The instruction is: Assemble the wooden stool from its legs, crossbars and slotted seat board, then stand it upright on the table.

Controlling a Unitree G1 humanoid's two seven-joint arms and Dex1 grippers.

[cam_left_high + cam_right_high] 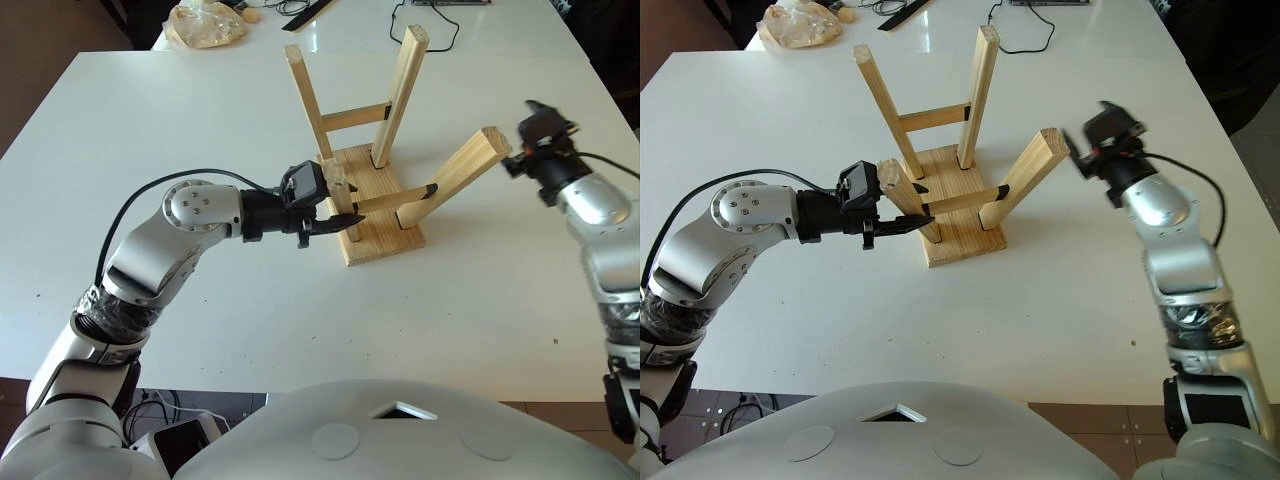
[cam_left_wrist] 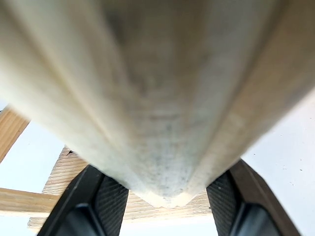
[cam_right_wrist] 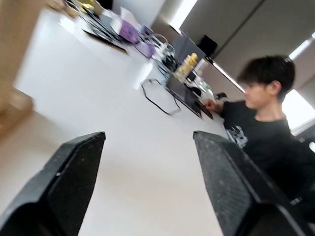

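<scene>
The stool lies upside down with its slotted seat board [image 1: 388, 243] flat on the white table [image 1: 150, 120]. Two back legs [image 1: 308, 100] [image 1: 402, 90] stand upright, joined by a crossbar [image 1: 352, 117]. In front, a second crossbar [image 1: 385, 203] links a short-looking front-left leg [image 1: 905, 192] to a leg [image 1: 458, 172] leaning out to the right. My left gripper [image 1: 335, 217] is shut on the front-left leg [image 2: 157, 98], its pads [image 2: 108, 206] pressed to both sides. My right gripper [image 1: 1105, 130] hangs open just right of the leaning leg's top, fingers [image 3: 74, 167] apart with nothing between them.
A crumpled plastic bag [image 1: 205, 25] lies at the table's far left, and black cables [image 1: 420, 20] lie at the far edge. Bare table surface stretches in front of the stool and to both sides.
</scene>
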